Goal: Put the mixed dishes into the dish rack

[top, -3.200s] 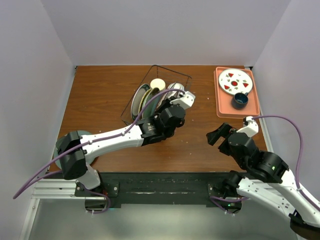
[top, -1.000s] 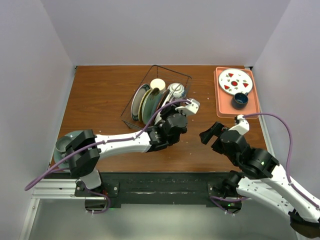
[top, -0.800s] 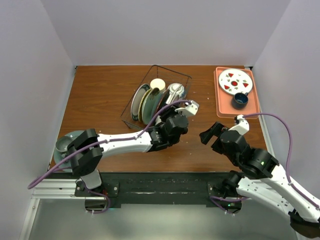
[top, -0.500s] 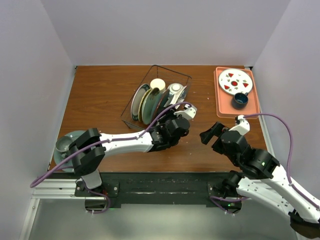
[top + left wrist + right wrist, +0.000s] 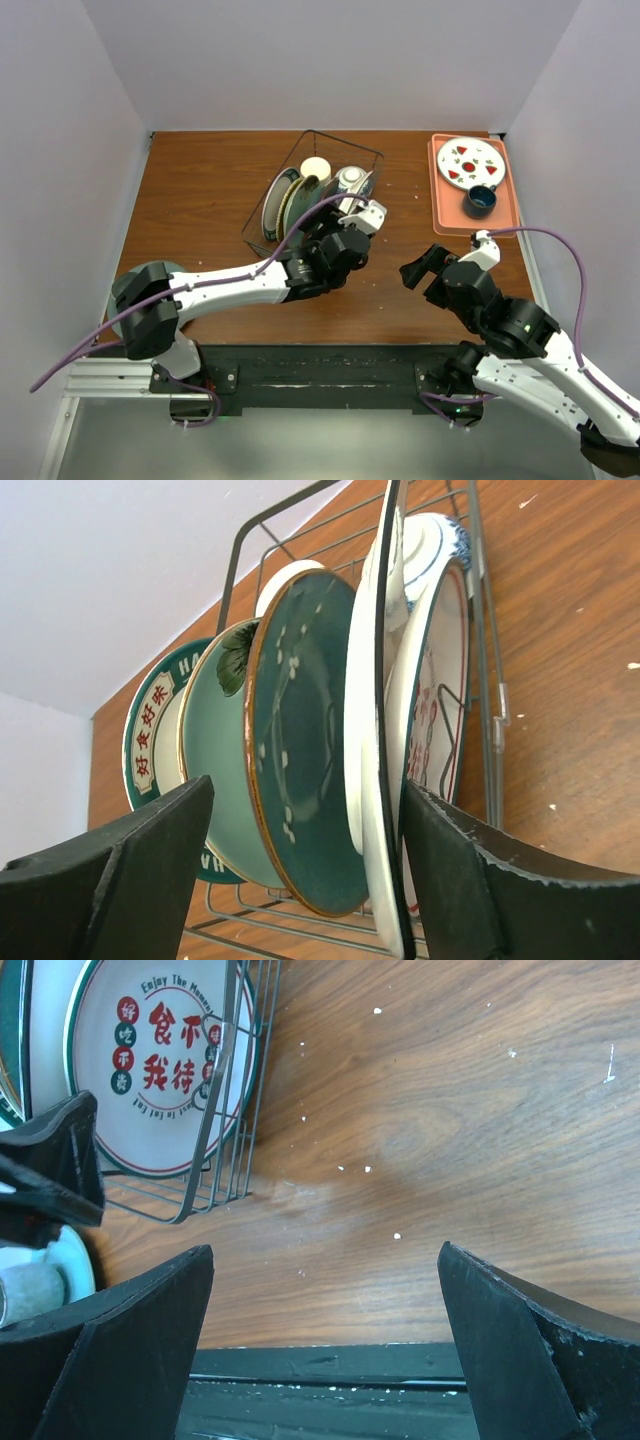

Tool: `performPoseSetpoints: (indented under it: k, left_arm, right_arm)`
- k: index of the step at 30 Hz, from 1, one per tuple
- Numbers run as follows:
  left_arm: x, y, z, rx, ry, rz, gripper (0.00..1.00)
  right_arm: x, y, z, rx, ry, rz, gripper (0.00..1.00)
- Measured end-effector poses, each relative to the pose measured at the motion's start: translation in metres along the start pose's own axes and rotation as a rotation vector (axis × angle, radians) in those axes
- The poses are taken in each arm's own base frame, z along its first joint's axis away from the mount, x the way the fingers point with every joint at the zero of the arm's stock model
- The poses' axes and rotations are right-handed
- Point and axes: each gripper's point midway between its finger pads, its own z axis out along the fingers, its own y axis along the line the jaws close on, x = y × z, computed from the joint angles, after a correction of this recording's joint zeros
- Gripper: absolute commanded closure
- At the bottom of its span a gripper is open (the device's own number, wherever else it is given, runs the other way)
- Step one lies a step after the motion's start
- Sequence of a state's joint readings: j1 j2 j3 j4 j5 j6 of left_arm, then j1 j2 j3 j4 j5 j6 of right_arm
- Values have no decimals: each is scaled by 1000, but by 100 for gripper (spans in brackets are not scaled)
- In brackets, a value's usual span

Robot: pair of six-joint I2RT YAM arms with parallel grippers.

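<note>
The dish rack (image 5: 304, 148), a dark wire basket, holds the mixed dishes on edge at the table's middle back. In the left wrist view I see a teal-blue plate (image 5: 300, 750), a pale green flower plate (image 5: 212, 770), a white black-rimmed plate (image 5: 366, 750) and a plate with red characters (image 5: 438, 700). A cream mug (image 5: 316, 168) and a small patterned bowl (image 5: 352, 180) sit at the rack's far end. My left gripper (image 5: 318, 228) (image 5: 305, 880) is open at the rack's near end, its fingers standing apart on either side of the plates' lower edges. My right gripper (image 5: 420, 270) (image 5: 325, 1350) hangs open over bare wood.
An orange tray (image 5: 444, 215) at the back right carries a white plate with red marks (image 5: 470, 163) and a dark blue cup (image 5: 481, 200). A small grey cup (image 5: 30, 1290) on a pale plate shows at the near left. The table's black front edge (image 5: 330, 1360) lies under the right gripper.
The left jaws have opened wide and let go of the white black-rimmed plate, which now stands in the rack. The left gripper moved slightly down. The right arm shifted slightly left.
</note>
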State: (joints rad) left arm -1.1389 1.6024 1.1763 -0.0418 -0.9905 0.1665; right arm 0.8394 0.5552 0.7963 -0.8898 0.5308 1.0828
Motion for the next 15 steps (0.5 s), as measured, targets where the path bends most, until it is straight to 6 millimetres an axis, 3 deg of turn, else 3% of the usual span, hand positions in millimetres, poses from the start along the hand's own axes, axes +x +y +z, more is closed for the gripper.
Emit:
performPoseSetpoints:
  k: [6, 15]
  left_arm:
    - [-14, 10, -15, 74, -25, -76, 5]
    - [-52, 48, -53, 176, -135, -286, 2]
  right_arm:
    - [0, 0, 0, 0, 0, -3, 1]
    - [0, 0, 0, -1, -1, -12, 1]
